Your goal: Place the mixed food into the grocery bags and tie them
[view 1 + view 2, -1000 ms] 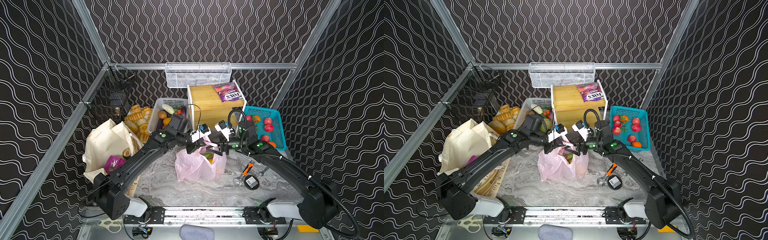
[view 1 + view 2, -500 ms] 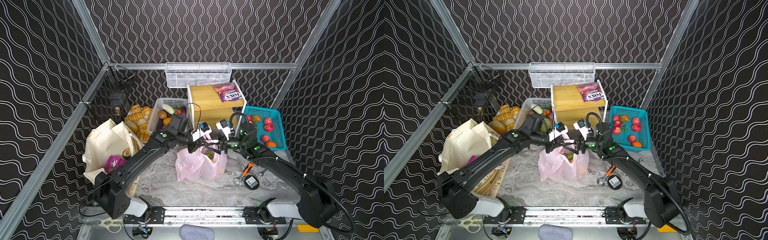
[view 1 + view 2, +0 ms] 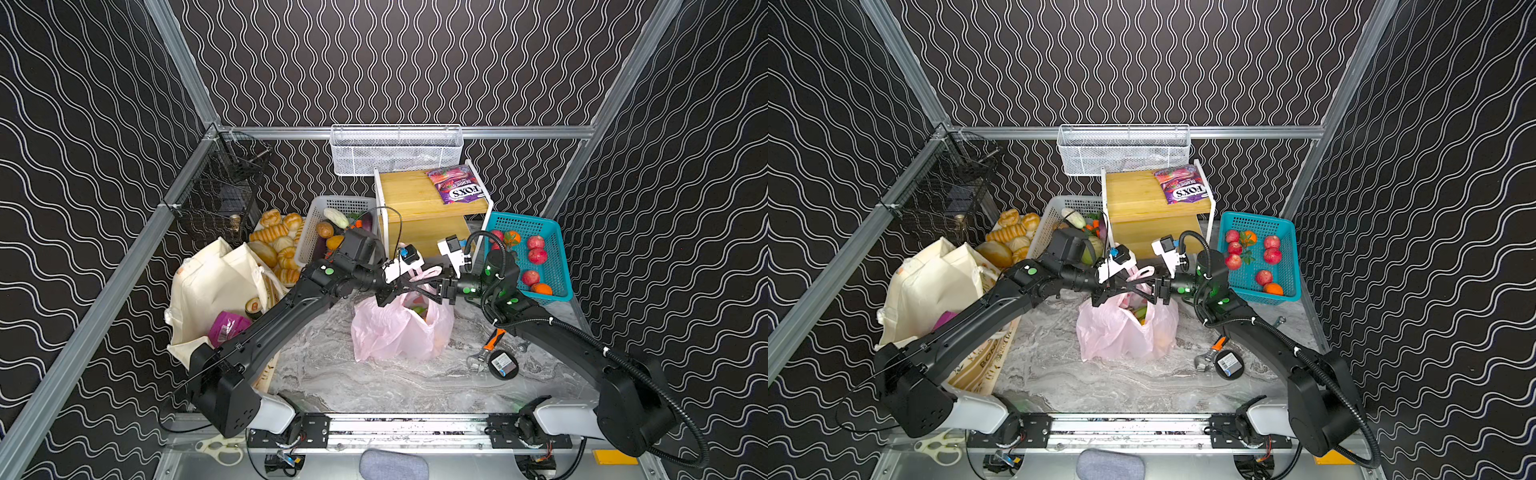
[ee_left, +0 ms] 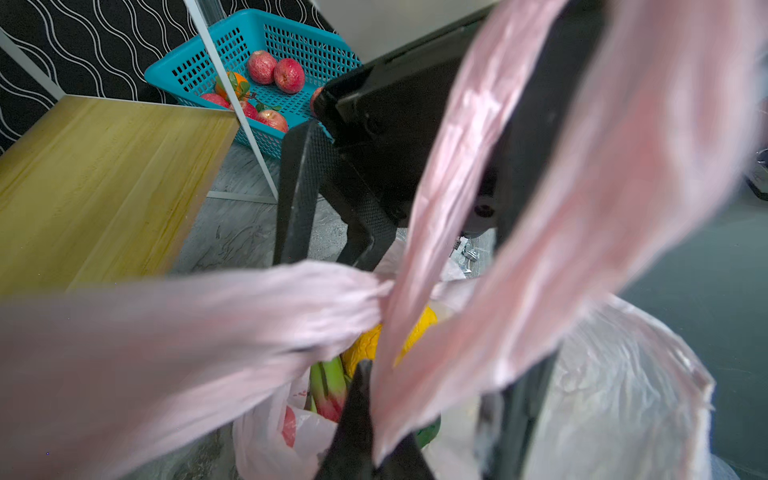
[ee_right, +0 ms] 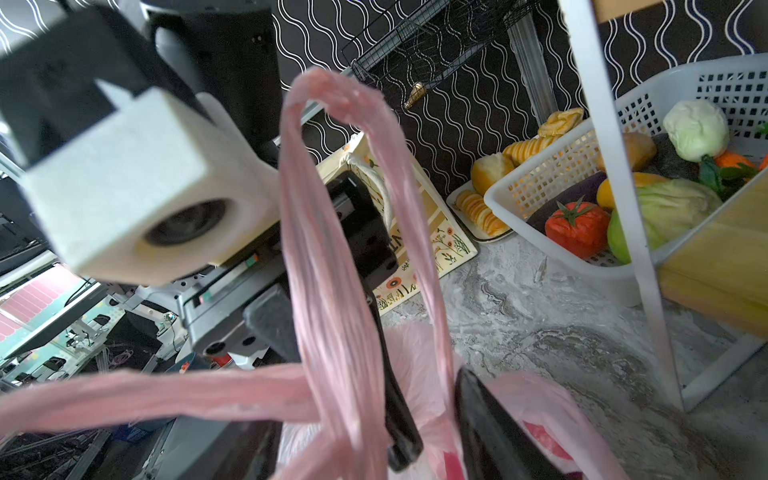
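We find the pink bag (image 3: 395,336) mid-desk (image 3: 374,386). The left gripper (image 3: 399,291) pinches one handle (image 3: 426,272); the right gripper (image 3: 432,286), jaws apart, straddles it. Risk: thin film slips or tears under tension.

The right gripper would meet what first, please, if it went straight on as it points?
Probably the upright pink bag handle, with the left gripper close behind it; depth is unclear.
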{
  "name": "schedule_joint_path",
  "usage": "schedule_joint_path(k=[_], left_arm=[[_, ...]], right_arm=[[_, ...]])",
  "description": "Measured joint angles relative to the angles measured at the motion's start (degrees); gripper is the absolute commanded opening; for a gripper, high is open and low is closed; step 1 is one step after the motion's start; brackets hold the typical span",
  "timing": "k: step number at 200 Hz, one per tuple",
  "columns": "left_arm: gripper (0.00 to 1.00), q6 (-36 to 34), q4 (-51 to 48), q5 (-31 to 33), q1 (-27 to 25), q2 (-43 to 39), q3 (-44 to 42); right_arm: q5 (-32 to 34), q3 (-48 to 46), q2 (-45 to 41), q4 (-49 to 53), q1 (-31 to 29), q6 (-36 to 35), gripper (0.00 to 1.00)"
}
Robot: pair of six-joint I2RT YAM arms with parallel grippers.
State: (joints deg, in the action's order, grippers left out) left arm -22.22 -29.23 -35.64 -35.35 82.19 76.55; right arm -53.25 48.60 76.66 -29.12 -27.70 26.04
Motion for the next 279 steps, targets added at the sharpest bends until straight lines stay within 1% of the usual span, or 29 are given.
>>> schedule_joint_path(k=[31,43,57,67,75,84,89,104,119,152,163,175,203,221,247,254,258,279], left_arm=[[0.08,0.0,0.0,0.0,0.0,-0.2,0.0],[0.10,0.0,0.0,0.1,0.0,-0.4,-0.2],[0.13,0.0,0.1,0.0,0.0,-0.5,-0.3],[0.15,0.0,0.0,0.1,0.0,-0.5,-0.3],[0.21,0.0,0.0,0.2,0.0,-0.5,-0.3],[0.29,0.2,0.0,0.7,0.0,-0.9,-0.3],[0.36,0.8,0.1,1.0,0.0,-1.2,-0.4],[0.53,1.3,1.2,1.4,0.0,-3.1,-1.3],[0.57,1.8,1.7,1.8,0.0,-4.5,-1.8],[0.70,3.3,0.6,3.8,0.3,-6.0,-0.7],[0.75,4.4,0.7,4.1,1.0,-7.0,-0.6],[0.77,6.6,1.7,4.8,2.5,-8.0,-0.7],[0.76,14.0,6.8,3.0,6.3,-7.8,-0.5],[0.69,17.5,8.3,0.9,7.6,-6.1,1.7],[0.60,19.0,8.5,-1.8,8.0,-3.3,5.4],[0.54,19.0,8.5,-2.3,8.0,-2.7,6.1],[0.49,19.0,8.4,-2.5,8.0,-2.4,6.3],[0.19,19.3,8.5,-3.1,8.0,-2.2,6.2]], right_arm=[[0.0,0.2,0.4,-0.1,0.0,0.4,0.38],[0.0,0.2,0.4,-0.2,0.0,0.5,0.28],[-0.1,0.2,0.4,-0.7,0.0,0.5,0.16],[-0.1,0.2,0.4,-0.7,0.0,0.6,0.12],[-0.1,0.2,0.4,-0.7,0.0,0.7,0.10],[-0.1,0.2,0.3,-0.6,0.0,0.2,0.08],[0.2,0.4,0.2,-0.2,0.0,0.0,0.07],[0.2,1.0,0.0,1.5,0.0,-1.5,0.07],[0.3,1.5,0.0,2.2,0.0,-2.3,0.06],[0.8,1.5,0.2,2.6,0.0,-3.0,0.06],[0.9,1.5,0.3,2.7,0.0,-3.1,0.06],[0.8,1.5,0.3,2.9,0.0,-3.3,0.06],[0.8,1.9,0.5,4.3,0.0,-4.2,0.06],[0.6,2.3,0.5,4.8,0.0,-4.5,0.06],[0.2,2.7,0.7,5.6,0.0,-4.8,0.06],[0.1,2.8,0.8,5.8,0.0,-4.9,0.06],[0.0,2.8,0.8,5.9,0.0,-4.9,0.06],[-0.1,3.0,0.9,6.2,0.0,-5.5,0.07]])
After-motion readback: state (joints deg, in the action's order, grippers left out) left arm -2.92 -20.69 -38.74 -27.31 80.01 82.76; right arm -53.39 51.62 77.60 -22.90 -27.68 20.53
